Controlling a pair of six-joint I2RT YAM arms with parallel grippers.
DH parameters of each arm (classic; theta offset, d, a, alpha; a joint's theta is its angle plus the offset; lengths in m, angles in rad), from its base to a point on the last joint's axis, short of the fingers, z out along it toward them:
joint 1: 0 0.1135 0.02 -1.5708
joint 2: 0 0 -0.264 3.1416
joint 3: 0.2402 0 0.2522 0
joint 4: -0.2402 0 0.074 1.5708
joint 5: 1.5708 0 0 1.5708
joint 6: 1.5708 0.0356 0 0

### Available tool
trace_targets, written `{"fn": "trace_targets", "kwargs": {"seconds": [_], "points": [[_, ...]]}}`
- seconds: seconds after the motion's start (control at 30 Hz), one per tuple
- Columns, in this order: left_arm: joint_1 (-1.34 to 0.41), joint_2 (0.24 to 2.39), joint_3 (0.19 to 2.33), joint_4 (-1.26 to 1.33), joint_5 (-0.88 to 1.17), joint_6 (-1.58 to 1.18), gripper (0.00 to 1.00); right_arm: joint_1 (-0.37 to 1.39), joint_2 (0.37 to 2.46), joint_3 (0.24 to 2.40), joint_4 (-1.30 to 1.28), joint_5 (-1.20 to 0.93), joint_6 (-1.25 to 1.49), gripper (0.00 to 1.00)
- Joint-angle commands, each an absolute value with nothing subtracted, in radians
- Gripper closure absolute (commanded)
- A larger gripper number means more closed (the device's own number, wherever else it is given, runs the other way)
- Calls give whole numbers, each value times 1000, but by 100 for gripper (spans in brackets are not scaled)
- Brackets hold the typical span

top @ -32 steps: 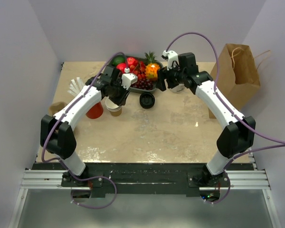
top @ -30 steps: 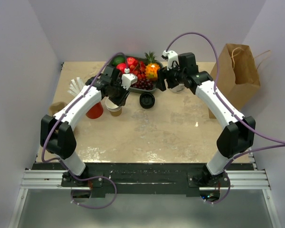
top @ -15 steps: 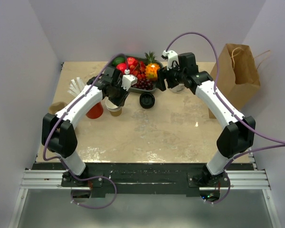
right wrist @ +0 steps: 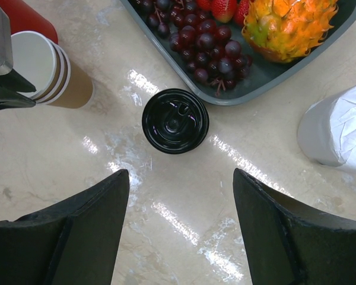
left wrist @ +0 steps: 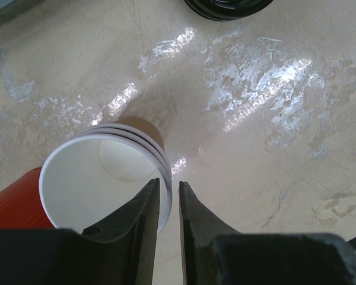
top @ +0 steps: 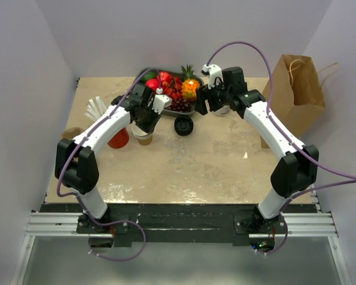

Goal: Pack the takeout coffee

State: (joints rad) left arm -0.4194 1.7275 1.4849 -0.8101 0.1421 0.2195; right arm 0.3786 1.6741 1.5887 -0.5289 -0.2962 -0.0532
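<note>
A small stack of black lids lies on the table (right wrist: 166,237) just beside the fruit tray (right wrist: 258,77). It is below the right gripper (right wrist: 179,178), whose jaws are wide and empty. The left gripper (left wrist: 169,185) is narrow around the rim of the stacked paper cups (left wrist: 101,172); whether it presses the rim I cannot tell.

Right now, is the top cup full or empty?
Empty: in the left wrist view the top cup shows a bare white bottom.
</note>
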Motion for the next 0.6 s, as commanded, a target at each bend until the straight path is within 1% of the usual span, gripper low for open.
{"fn": "trace_targets", "kwargs": {"seconds": [0.0, 0.17, 0.57], "points": [[-417, 1726, 1528, -822, 107, 219, 76, 379, 1643, 1585, -491, -284, -64, 26], [-416, 1733, 1529, -821, 103, 222, 78, 377, 1643, 1585, -488, -282, -66, 26], [-416, 1727, 1528, -833, 129, 233, 77, 377, 1646, 1578, -483, -285, -66, 26]]}}
